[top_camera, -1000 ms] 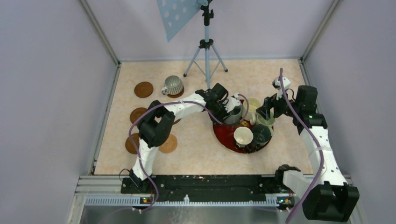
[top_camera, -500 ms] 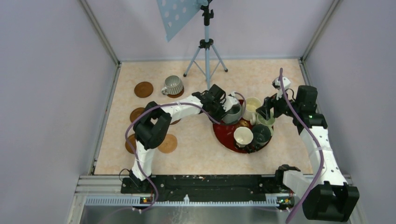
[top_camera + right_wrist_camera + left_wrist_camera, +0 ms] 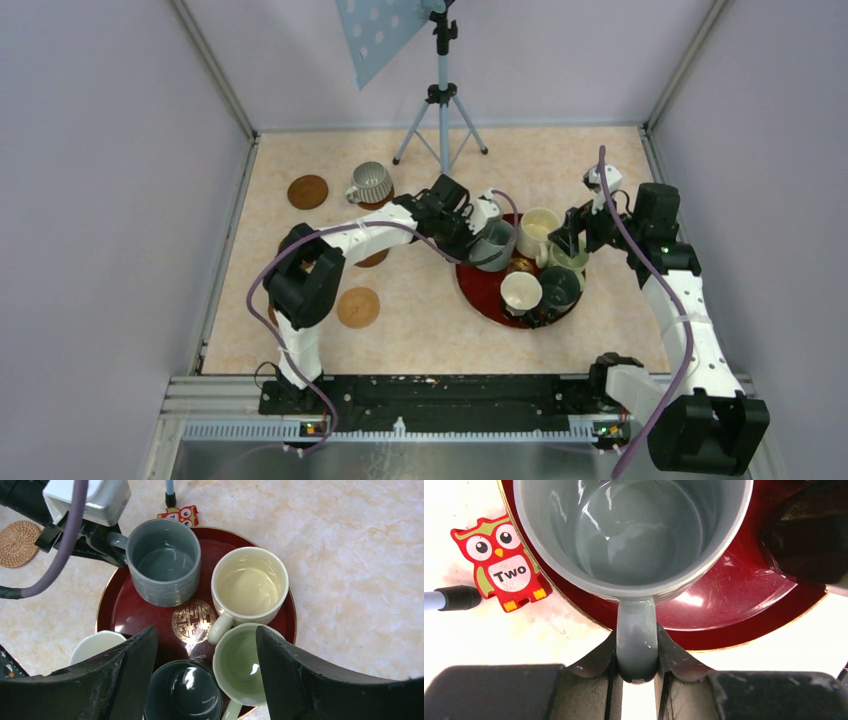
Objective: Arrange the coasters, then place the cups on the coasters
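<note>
My left gripper [image 3: 636, 656] is shut on the handle of the grey-green cup [image 3: 634, 530], which is at the back left of the red tray [image 3: 480, 290]. In the top view that gripper [image 3: 470, 232] reaches in from the left to the grey-green cup [image 3: 495, 243]. The cream cup [image 3: 249, 585], pale green cup [image 3: 242, 662], dark teal cup [image 3: 182, 690] and white cup [image 3: 95, 645] stand on the tray [image 3: 125, 610]. My right gripper [image 3: 206, 675] hangs open above the pale green and dark teal cups. A ribbed grey cup [image 3: 372, 181] sits on a coaster. Bare coasters [image 3: 308, 191] [image 3: 358, 307] lie at the left.
A tripod [image 3: 441, 100] stands at the back centre, one foot near the tray. A red owl card [image 3: 501, 562] marked "Two" lies just off the tray's back-left rim. My left arm's elbow [image 3: 305, 275] covers some of the coasters. Walls close in the table on three sides.
My left gripper has closed on the grey-green cup's handle. The left arm's elbow has swung left, clear of the near coaster. The right arm has not moved.
</note>
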`<state>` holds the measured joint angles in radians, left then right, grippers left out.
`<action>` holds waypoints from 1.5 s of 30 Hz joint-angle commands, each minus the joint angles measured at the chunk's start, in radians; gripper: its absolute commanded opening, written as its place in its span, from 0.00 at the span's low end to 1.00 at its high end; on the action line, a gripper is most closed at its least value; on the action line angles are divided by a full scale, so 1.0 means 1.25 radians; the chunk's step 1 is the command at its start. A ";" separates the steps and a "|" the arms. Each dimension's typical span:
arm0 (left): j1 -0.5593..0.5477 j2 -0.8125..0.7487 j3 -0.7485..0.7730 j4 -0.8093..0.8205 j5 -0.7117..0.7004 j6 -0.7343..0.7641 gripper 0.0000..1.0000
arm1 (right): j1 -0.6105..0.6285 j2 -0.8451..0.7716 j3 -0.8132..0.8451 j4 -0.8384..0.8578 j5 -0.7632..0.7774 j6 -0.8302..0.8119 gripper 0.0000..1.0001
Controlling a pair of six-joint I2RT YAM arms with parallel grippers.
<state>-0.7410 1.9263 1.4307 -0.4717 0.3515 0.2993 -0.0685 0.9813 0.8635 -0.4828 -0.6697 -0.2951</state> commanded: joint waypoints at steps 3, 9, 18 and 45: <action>0.009 -0.104 -0.030 0.087 0.072 -0.002 0.00 | -0.007 -0.006 0.004 0.019 -0.003 -0.010 0.72; 0.010 -0.101 -0.068 0.125 0.068 -0.001 0.00 | -0.007 -0.004 0.004 0.020 -0.003 -0.010 0.72; 0.010 -0.114 -0.086 0.159 0.062 -0.012 0.00 | -0.007 -0.002 0.003 0.019 0.000 -0.011 0.72; 0.009 -0.005 -0.051 0.151 -0.018 -0.008 0.38 | -0.007 -0.001 0.001 0.018 0.001 -0.014 0.72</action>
<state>-0.7334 1.9110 1.3281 -0.3119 0.3534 0.2863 -0.0685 0.9829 0.8635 -0.4828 -0.6624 -0.2955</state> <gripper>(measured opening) 0.399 0.714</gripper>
